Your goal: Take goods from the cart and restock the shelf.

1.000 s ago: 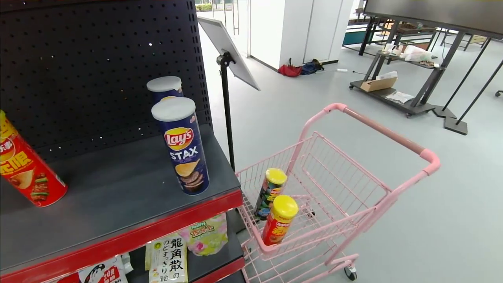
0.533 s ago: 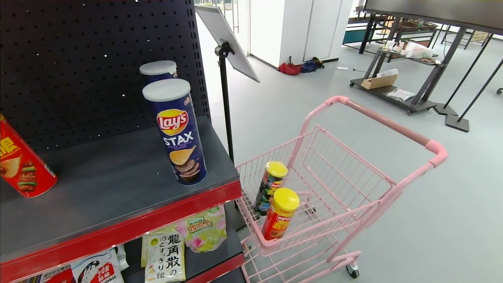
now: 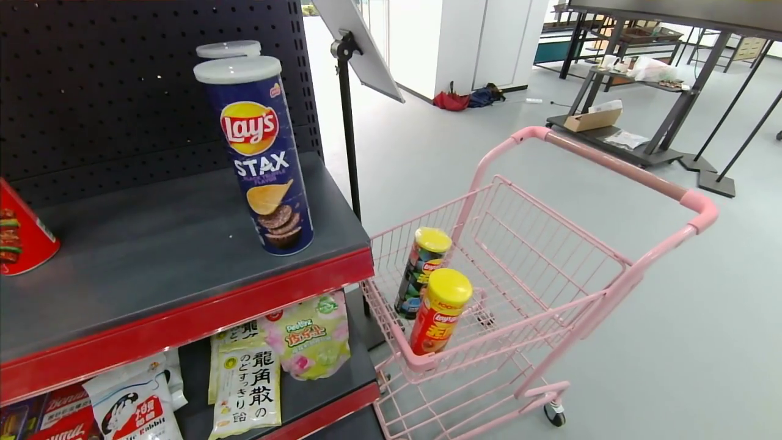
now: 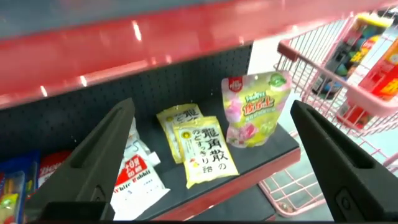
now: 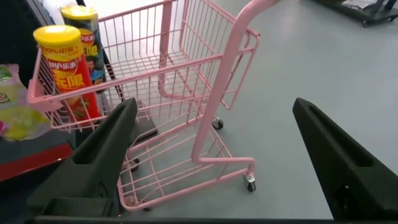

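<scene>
Nothing is grasped: the right hand (image 5: 214, 102) is released, its two fingers spread wide with nothing between them, and so is the left hand (image 4: 211, 106). I judge the step to be the approach to the cart (image 3: 611, 183), before any pick.

Two cans with yellow lids stand upright in the basket's corner nearest the shelf (image 3: 153, 244). Ahead of the right hand, and off its centre line toward the shelf, is the red can (image 5: 65, 71), against the basket's rim. The dark can (image 5: 87, 37) stands just behind it, farther from that hand. The left hand points at the lower shelf (image 4: 261, 155), where snack bags (image 4: 202, 152) lie ahead of it under the red front edge.

The red can looks like the easier one to take first, and the right hand seems the better placed. The next move calls for lining that hand up with the can, coming in above the wire rim, and clenching on the can's body below the lid without knocking its neighbour. The top board has bare room beside the blue can (image 3: 259, 153) to set it down.
</scene>
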